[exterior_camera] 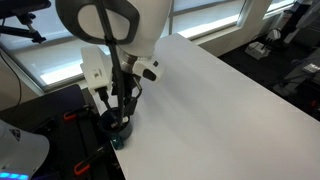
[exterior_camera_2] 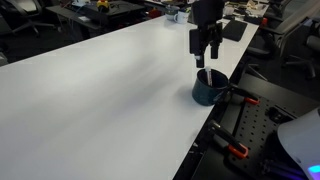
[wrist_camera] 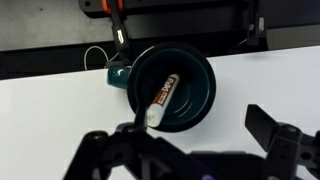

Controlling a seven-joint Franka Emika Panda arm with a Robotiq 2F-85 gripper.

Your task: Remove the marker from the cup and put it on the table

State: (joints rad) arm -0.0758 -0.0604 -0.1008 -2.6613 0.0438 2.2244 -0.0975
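hanging close above the cup point(wrist_camera: 196, 88), the gripper point(wrist_camera: 192, 122) points down at a tilt. gripper: jaws spread wide in the wrist view, one dark finger point(wrist_camera: 264, 122) low at each side of the picture, nothing between them, released and empty. in both exterior views point(exterior_camera: 122, 106) point(exterior_camera_2: 205, 52) it sits directly over the cup mouth; whether the tips reach below the rim cannot be told. cup: dark teal, round, wide-mouthed, upright on the table point(wrist_camera: 50, 110), near the table's edge, seen also in both exterior views point(exterior_camera: 120, 129) point(exterior_camera_2: 208, 90). marker point(wrist_camera: 162, 100): inside the cup, lying slantwise across the interior, orange end toward the middle, pale end at the rim on the gripper's side; too small to make out in the exterior views. table: white, plain. beside the edge: an orange clamp point(exterior_camera_2: 240, 98) on dark framework.
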